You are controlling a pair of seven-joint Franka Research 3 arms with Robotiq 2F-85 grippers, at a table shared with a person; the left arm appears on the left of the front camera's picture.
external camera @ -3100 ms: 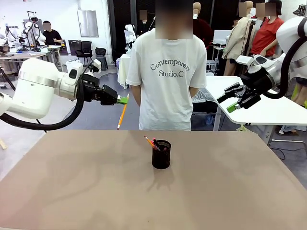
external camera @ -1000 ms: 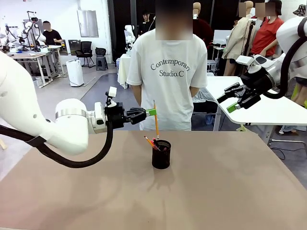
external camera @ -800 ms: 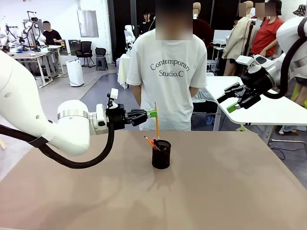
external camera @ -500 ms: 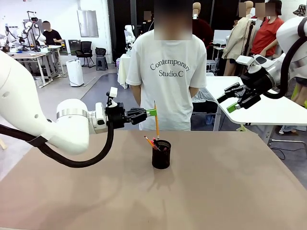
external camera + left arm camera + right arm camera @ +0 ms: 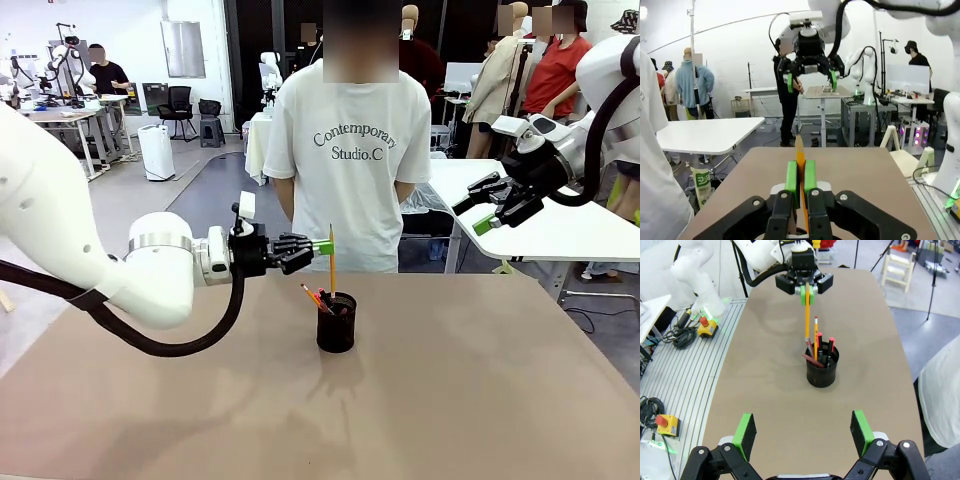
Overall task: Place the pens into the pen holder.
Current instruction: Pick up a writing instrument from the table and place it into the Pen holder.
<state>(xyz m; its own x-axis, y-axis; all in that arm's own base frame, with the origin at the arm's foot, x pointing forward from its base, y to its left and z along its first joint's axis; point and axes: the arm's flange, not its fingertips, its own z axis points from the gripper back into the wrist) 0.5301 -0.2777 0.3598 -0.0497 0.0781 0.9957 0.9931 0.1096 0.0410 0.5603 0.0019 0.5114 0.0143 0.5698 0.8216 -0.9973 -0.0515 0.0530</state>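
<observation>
The black mesh pen holder [image 5: 336, 325] stands near the table's middle, with several pens [image 5: 315, 297] leaning out of it. My left gripper [image 5: 322, 247] is shut on a yellow pencil [image 5: 332, 262], held upright with its lower tip at the holder's rim. In the left wrist view the pencil [image 5: 800, 159] sits between the green pads [image 5: 791, 176]. The right wrist view looks down on the holder [image 5: 822, 369], its pens [image 5: 816, 337], the held pencil [image 5: 807, 315] and the left gripper [image 5: 805, 291]. My right gripper [image 5: 490, 205] hangs open and empty, high at the right, pads [image 5: 745, 432] wide apart.
A person in a white T-shirt [image 5: 350, 150] stands at the table's far edge, hands behind the back. The brown tabletop [image 5: 450, 400] is bare around the holder. A white table [image 5: 560, 225] stands behind at the right.
My left gripper has moved right and slightly down with the pencil, bringing it from left of the holder to over its rim. The right arm has stayed still.
</observation>
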